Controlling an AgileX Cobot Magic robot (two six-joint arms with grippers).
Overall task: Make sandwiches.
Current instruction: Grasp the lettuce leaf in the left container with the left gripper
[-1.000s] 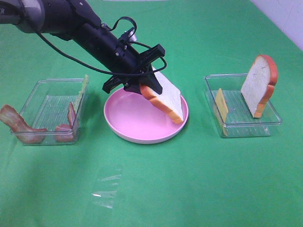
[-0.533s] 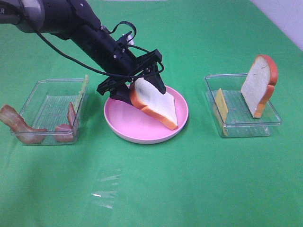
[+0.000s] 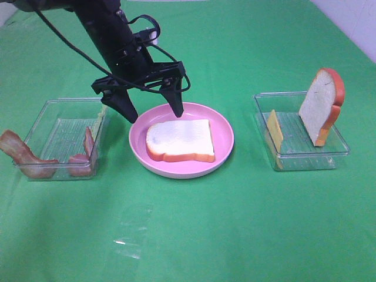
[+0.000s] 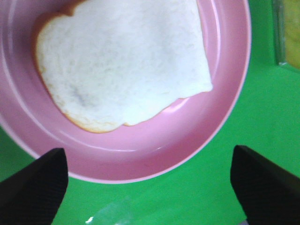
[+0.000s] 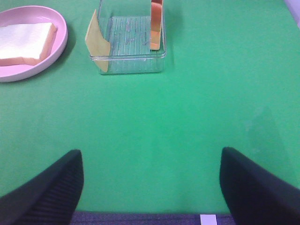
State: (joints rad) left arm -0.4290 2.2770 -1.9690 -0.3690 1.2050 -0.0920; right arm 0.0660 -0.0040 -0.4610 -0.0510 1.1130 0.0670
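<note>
Green cloth [image 3: 194, 235] fills the high view. At its centre the bread slice [image 3: 179, 140] now lies flat on the pink plate [image 3: 225, 151], where half a second ago it hung tilted in the left gripper [image 3: 155, 116]. That gripper has let go and lifted, its fingers spread wide above the plate's upper-left rim. At the left edge, bacon [image 3: 23, 157] and lettuce [image 3: 103, 109] wait at one clear tray [image 3: 70, 100]. At the right, the cheese [image 3: 274, 130] and second slice [image 3: 322, 106] lean in the other tray [image 3: 305, 160]. The left wrist view agrees: fingers apart and empty, the slice free on the plate across the upper frame. In the right wrist view the right gripper [image 5: 150, 154] is spread over bare cloth, holding nothing, with the plate at upper left. The base looks laid, so fillings should come next.
</note>
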